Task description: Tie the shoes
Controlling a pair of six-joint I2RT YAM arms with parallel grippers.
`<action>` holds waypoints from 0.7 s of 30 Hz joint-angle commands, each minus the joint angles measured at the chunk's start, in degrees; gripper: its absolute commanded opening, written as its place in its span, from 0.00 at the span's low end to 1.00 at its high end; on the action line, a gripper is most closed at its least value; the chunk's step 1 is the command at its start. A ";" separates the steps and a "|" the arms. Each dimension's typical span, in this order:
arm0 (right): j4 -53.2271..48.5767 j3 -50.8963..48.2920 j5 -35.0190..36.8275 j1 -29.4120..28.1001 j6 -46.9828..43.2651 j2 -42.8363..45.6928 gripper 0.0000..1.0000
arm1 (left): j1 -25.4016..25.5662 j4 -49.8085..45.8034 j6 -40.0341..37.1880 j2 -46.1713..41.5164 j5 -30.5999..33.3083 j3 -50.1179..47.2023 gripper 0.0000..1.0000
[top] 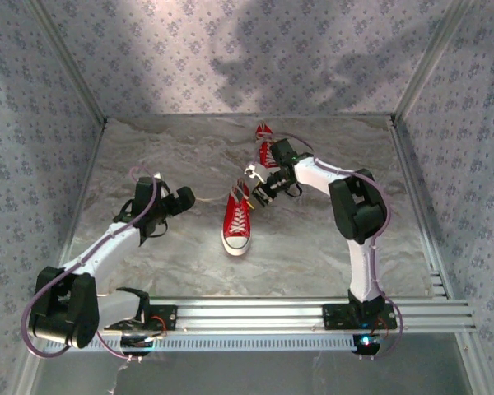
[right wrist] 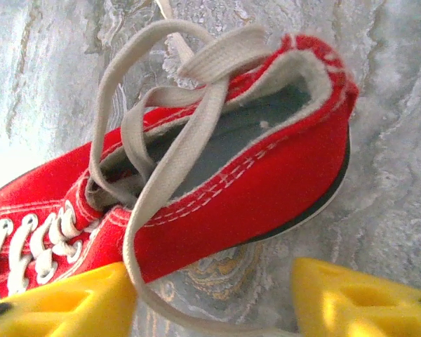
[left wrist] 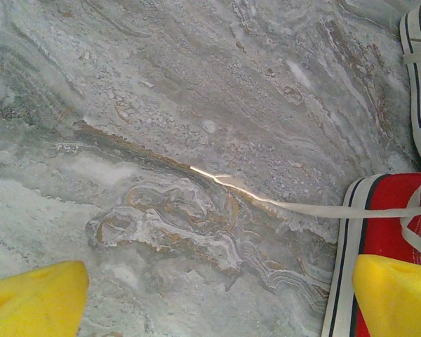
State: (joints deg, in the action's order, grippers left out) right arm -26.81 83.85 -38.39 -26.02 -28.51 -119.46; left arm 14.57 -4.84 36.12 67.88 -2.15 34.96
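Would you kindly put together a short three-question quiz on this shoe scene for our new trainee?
1. True or false: the laces of the near shoe are tied in a bow.
2. Which is nearer that shoe's heel? A) left gripper B) right gripper
3. How many shoes lie on the table?
Key: 1 false, they lie loose; 2 B; 3 two.

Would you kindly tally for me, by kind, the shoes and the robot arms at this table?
Red sneakers: 2 (one near the middle, one farther back)
Robot arms: 2 (left, and right)
Total: 4
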 commanded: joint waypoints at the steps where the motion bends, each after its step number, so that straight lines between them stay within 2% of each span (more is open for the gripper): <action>1: -1.81 1.08 -2.59 0.05 -0.26 -1.07 0.37 | -0.42 -1.44 0.13 1.37 -0.79 2.76 0.97; 4: 0.40 -1.51 -2.65 0.82 1.06 1.36 0.20 | -0.42 -2.61 -0.26 3.70 -1.23 4.53 0.98; 8: 2.28 -4.46 -0.74 1.07 2.66 5.41 0.04 | -0.04 -2.97 0.73 7.06 -1.86 7.11 0.99; 11: 4.38 -7.23 2.08 0.44 4.49 8.62 0.00 | 1.87 -5.27 3.04 10.90 -0.20 11.02 0.99; 14: 7.06 -10.37 3.06 -0.32 6.28 11.57 0.00 | 6.54 -7.28 1.52 15.42 3.71 15.71 0.99; 17: 9.11 -12.52 4.09 -1.17 7.89 13.49 0.00 | 8.11 -9.38 -5.50 19.88 4.20 20.21 0.99; 19: 9.24 -12.92 4.59 -1.78 8.30 13.73 0.00 | 8.03 -9.22 -15.19 21.03 5.10 21.11 0.98; 21: 9.07 -13.10 5.11 -2.42 8.12 13.86 0.00 | 7.77 -8.25 -27.69 21.31 2.70 20.78 0.98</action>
State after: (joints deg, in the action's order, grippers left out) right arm -18.68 71.83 -34.74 -27.66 -21.82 -106.72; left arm 22.90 -10.96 25.19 88.71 0.73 54.61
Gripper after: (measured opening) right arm 0.052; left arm 0.979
